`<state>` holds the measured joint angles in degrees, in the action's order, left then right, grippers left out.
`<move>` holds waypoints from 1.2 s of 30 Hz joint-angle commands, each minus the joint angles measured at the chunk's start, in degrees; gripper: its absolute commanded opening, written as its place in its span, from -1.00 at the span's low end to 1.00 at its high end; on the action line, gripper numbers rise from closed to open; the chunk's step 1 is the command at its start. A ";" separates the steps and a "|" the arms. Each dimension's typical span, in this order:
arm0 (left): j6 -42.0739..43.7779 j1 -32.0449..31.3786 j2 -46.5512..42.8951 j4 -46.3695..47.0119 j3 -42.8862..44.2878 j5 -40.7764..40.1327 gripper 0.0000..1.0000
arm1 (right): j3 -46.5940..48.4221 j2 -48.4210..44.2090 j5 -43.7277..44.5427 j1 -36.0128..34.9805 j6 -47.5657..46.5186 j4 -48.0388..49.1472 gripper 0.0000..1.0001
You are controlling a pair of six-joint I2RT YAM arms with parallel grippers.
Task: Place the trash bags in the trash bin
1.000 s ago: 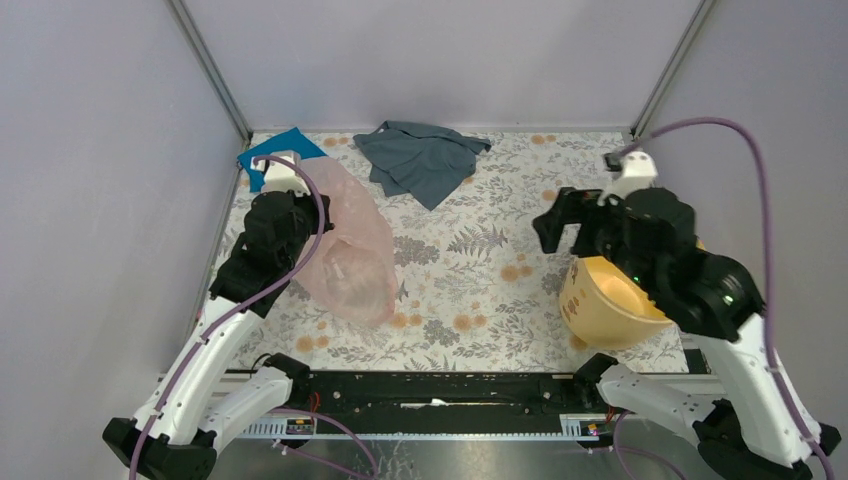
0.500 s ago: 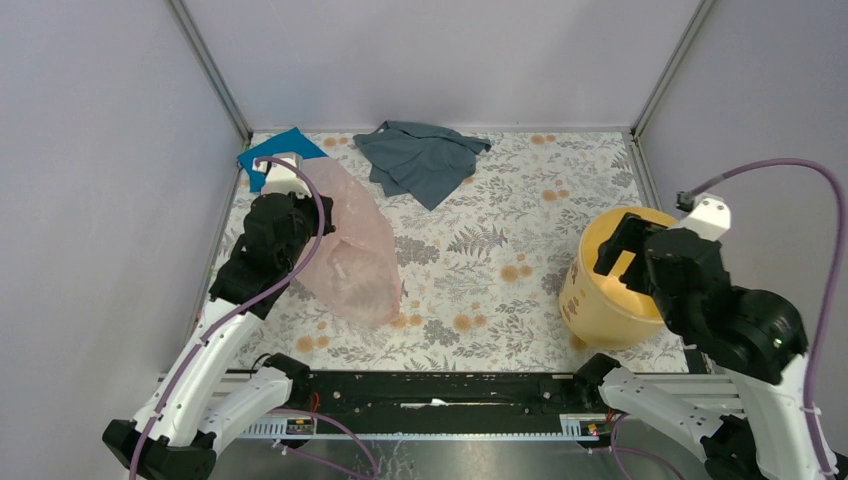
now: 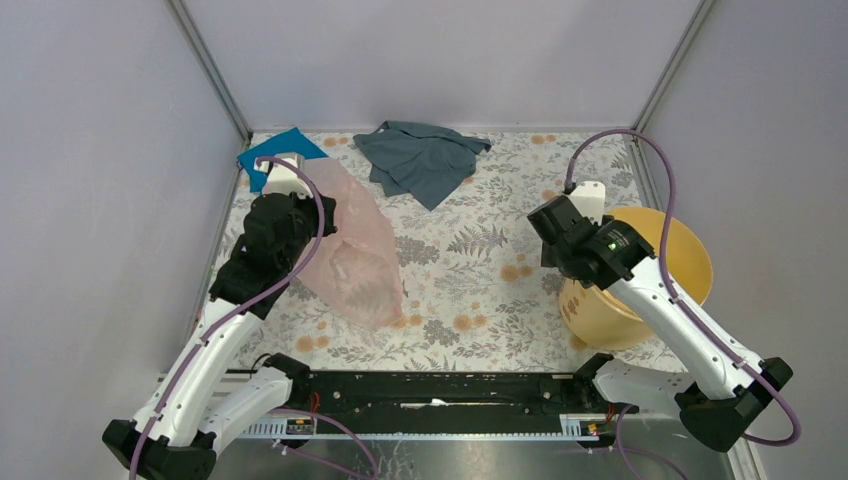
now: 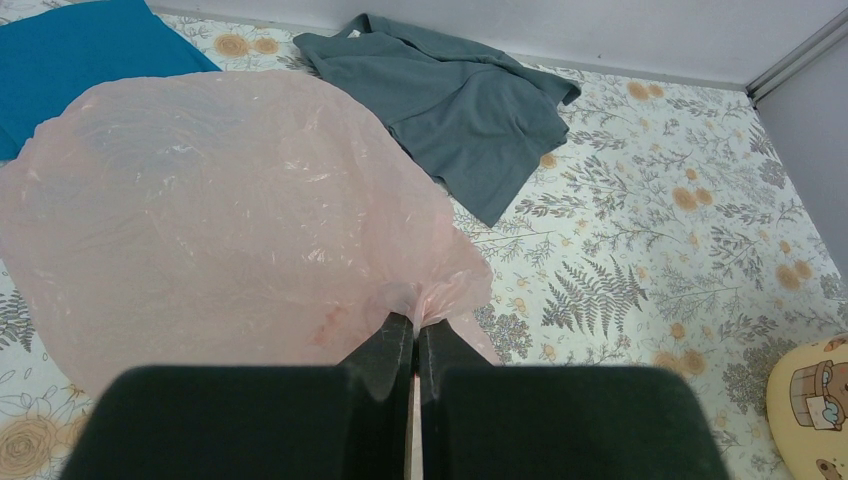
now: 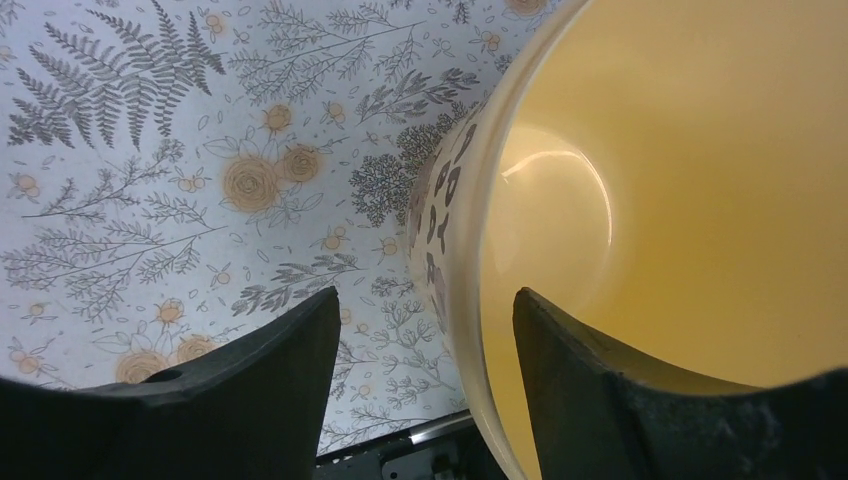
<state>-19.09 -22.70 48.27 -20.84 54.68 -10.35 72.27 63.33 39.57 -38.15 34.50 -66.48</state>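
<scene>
The trash bag (image 3: pixel 352 258) is a wrinkly pale pink film, puffed up over the left side of the table. My left gripper (image 3: pixel 296 212) is shut on a bunched edge of the trash bag (image 4: pixel 220 200), the film pinched at the tips of the left gripper (image 4: pixel 415 325). The trash bin (image 3: pixel 600 316), a yellow-orange bucket, stands upright at the right. My right gripper (image 3: pixel 562 246) hangs over its left rim. In the right wrist view the right gripper (image 5: pixel 427 295) is open astride the trash bin (image 5: pixel 660 200) wall, one finger outside and one inside, with a gap at the outer finger.
A grey cloth (image 3: pixel 420 160) lies crumpled at the back centre and a teal cloth (image 3: pixel 278 148) at the back left corner. Enclosure walls close in both sides and the back. A black rail (image 3: pixel 440 390) runs along the near edge.
The trash bin has stayed upright. My right wrist swung from over the bin to its left rim, and its jaws have narrowed. The left gripper and bag have hardly moved.
</scene>
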 commanded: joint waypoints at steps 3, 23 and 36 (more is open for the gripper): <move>-0.29 0.29 -0.38 3.16 -0.28 1.21 -1.00 | -4.09 -0.05 0.22 -0.13 -0.30 4.17 0.30; -0.59 0.29 1.22 3.26 -0.27 2.17 -1.00 | -3.98 3.74 -22.72 -0.16 -12.29 24.82 -0.96; -0.57 0.74 1.84 3.21 -0.27 1.74 -1.00 | 1.33 15.63 -24.89 -10.72 -11.16 31.06 -1.00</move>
<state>-19.49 -22.48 50.11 -20.80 54.65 -8.95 72.20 76.40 19.90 -46.00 20.82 -39.09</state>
